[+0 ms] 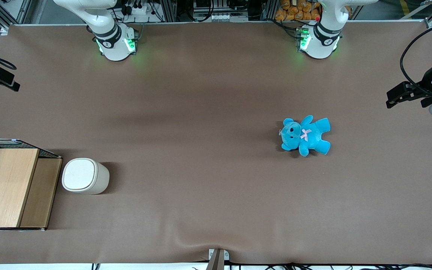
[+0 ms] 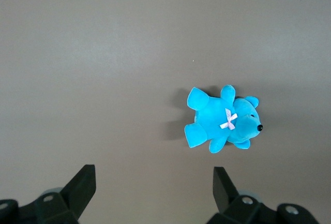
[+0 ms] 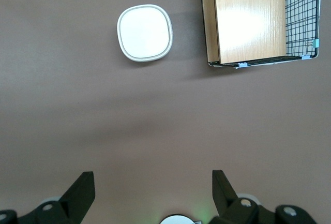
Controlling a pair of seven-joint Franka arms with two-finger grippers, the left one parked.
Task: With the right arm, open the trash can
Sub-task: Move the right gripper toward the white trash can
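The trash can (image 1: pixel 84 175) is a small cream-white bin standing upright on the brown table toward the working arm's end, right beside the wooden-topped crate. Its flat lid (image 3: pixel 145 32) lies level inside the rim, shut. My right gripper (image 3: pixel 152 180) hangs high over the table, well apart from the can and farther from the front camera than it. Its two black fingers (image 3: pixel 83 188) are spread wide with only bare table between them. In the front view just a black part of the gripper (image 1: pixel 2 78) shows at the frame's edge.
A wire crate with a wooden top (image 1: pixel 11 183) stands near the trash can at the table's end. A blue teddy bear (image 1: pixel 305 135) lies toward the parked arm's end. The two arm bases (image 1: pixel 114 41) sit along the edge farthest from the front camera.
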